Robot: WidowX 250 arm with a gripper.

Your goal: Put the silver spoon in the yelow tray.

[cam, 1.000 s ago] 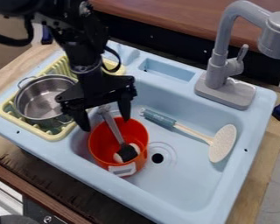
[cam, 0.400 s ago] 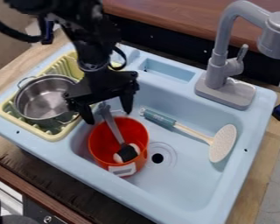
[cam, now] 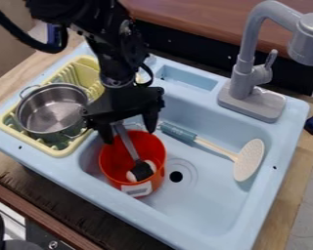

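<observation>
Hand (cam: 128,135) spread, one finger to each side of the upper end of the silver spoon (cam: 127,145), with nothing pinched between the tips. Spoon upright at a tilt inside the orange-red bucket (cam: 149,147), silver length uppermost, leaning toward the rim nearest the yellow tray (cam: 53,153), black part down in the bucket. Contact between finger and spoon: impossible to tell.

Step in hand, by judgement: lining up for the grasp, with the transfer yet to come. Next move, probably: settle a little lower, keep the silver part centred between the fingers, then close. After that, a lift straight enough to clear the rim, and a swing across to the tray. Risk of tipping the bucket on a crooked pull, or of a slip along the smooth metal. Also worth minding: little room in the tray around the steel pot (cam: 51,111), so best to aim for the slatted part beside it.

By count: one silver spoon, one bucket, one small white piece (cam: 131,176) low in the bucket next to the black part, one yellow tray, one two-handled pot in it. In the pale blue sink (cam: 214,207), one perforated skimmer (cam: 249,160) with a teal grip, and one drain hole (cam: 176,177). Behind, one grey faucet (cam: 246,75). Under everything, one wooden bench (cam: 282,215).
</observation>
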